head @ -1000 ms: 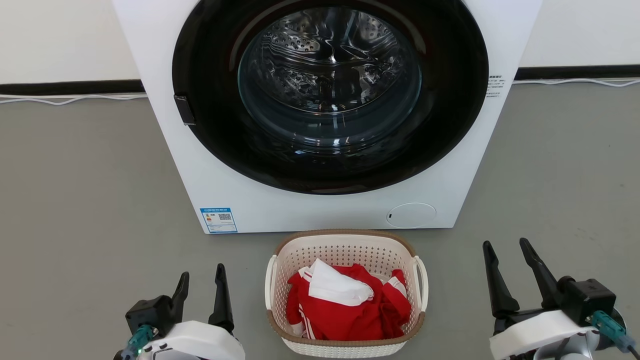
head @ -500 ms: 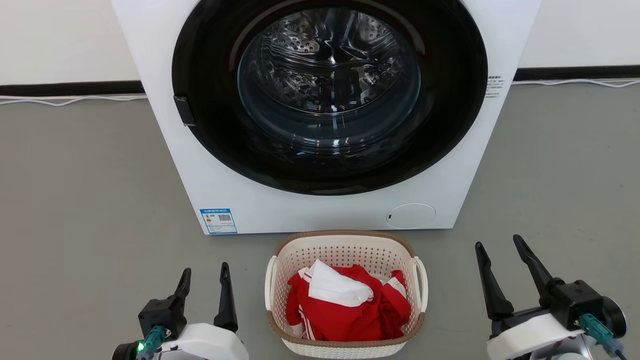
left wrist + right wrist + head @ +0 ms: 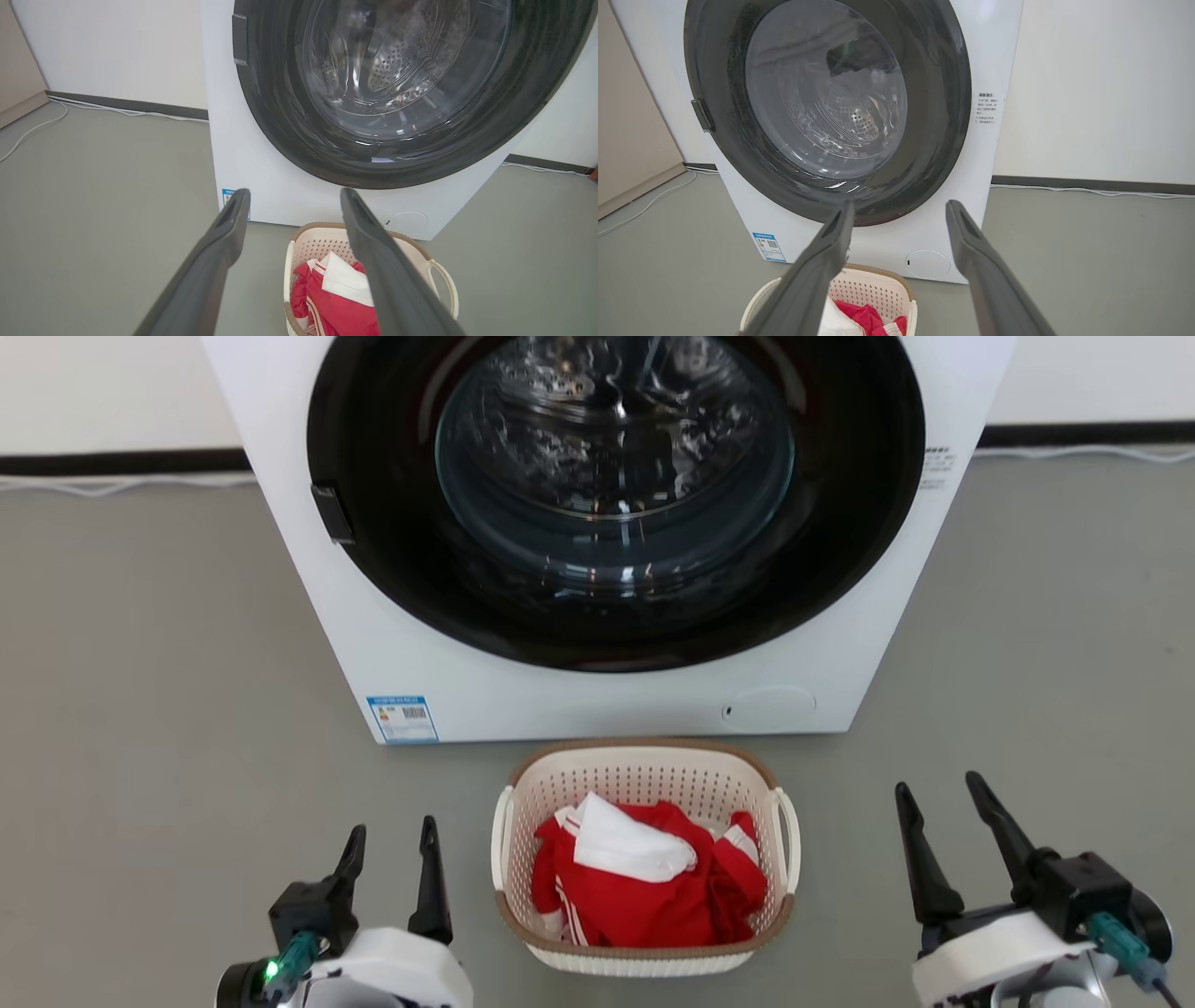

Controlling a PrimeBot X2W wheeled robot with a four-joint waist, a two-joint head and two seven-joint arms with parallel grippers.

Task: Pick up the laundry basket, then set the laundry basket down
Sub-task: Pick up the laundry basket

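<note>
The cream-white perforated laundry basket [image 3: 642, 782] with a brown rim and white loop handles stands on the grey floor just in front of the washing machine, holding red and white clothes [image 3: 644, 887]. My left gripper [image 3: 392, 833] hangs open to the basket's left, apart from its handle. My right gripper [image 3: 938, 791] is open farther off on the right. In the left wrist view the basket [image 3: 317, 242] sits low, partly behind my right-hand finger [image 3: 373, 252]. Low in the right wrist view, the basket [image 3: 878, 289] is partly behind one finger [image 3: 817, 275].
The white front-loading washing machine [image 3: 420, 663] with its dark round door shut stands right behind the basket. Cables [image 3: 121, 483] run along the wall's dark skirting. Grey floor [image 3: 168, 709] stretches on both sides.
The head camera has tipped down a little, so the whole scene sits higher in the picture. Both grippers have edged slightly inward and stay open. The basket has not moved.
</note>
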